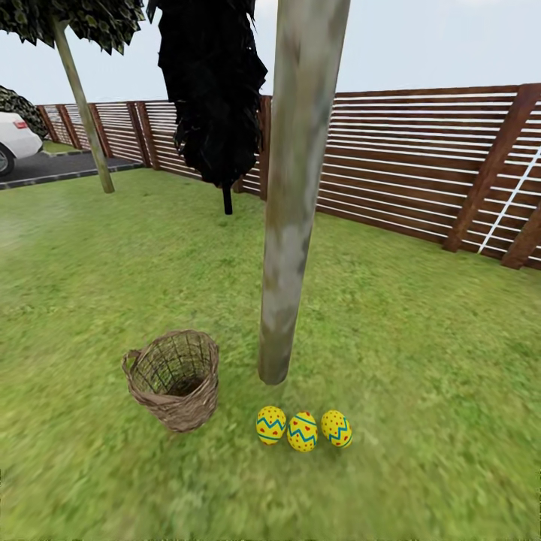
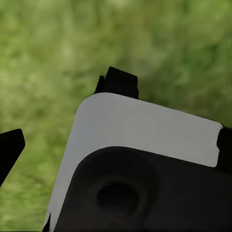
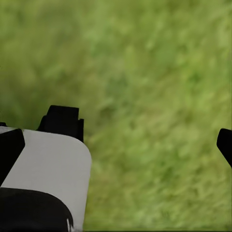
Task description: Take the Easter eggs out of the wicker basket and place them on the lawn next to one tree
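Note:
Three Easter eggs lie in a row on the lawn just in front of the foot of the tree: a left egg, a middle egg and a right egg. The tree has a pale mottled trunk. To its left stands the wicker basket, tilted a little; what I see of its inside holds nothing. My left gripper is open over grass, its dark fingertips at the picture's edges. My right gripper is open over bare grass too.
A brown slatted fence runs along the back. A black-foliaged tree and a thin leaning trunk stand further off. A white car is parked beyond the lawn's far left. A white and black robot part fills much of the left wrist view.

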`<state>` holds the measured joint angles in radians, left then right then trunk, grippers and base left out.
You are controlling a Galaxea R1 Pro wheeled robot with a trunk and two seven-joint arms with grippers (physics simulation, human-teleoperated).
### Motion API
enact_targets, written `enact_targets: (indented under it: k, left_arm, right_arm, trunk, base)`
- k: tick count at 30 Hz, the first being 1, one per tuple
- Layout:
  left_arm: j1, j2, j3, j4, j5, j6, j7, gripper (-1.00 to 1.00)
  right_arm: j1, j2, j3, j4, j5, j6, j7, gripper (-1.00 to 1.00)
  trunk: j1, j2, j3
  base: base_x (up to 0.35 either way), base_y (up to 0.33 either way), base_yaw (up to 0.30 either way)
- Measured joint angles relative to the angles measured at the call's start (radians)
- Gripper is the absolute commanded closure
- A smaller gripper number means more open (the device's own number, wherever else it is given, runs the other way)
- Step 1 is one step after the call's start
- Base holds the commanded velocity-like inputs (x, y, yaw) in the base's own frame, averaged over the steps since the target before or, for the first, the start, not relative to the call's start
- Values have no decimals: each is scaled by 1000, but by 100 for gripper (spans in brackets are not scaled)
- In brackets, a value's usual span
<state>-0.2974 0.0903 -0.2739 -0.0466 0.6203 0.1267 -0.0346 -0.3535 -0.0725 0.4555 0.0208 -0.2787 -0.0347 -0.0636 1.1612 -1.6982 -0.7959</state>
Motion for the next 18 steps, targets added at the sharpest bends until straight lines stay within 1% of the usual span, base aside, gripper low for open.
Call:
enact_targets:
  k: [7, 12, 18]
  left_arm:
    - [0, -18, 0, 2, 0, -1, 1, -100]
    - [0, -19, 0, 2, 0, -1, 1, -100]
    - [1, -16, 0, 2, 0, -1, 1, -100]
  right_arm:
    - [0, 0, 0, 0, 1, 0, 1, -100]
    - [0, 0, 1, -3, 5, -2, 5, -100]
    - [0, -1, 1, -3, 7, -2, 5, -100]
  trunk:
    - [-27, 49, 11]
    - [-46, 84, 19]
    - [-69, 126, 36]
  base:
    - [0, 0, 0]
    - [0, 0, 13]
    - [0, 0, 5]
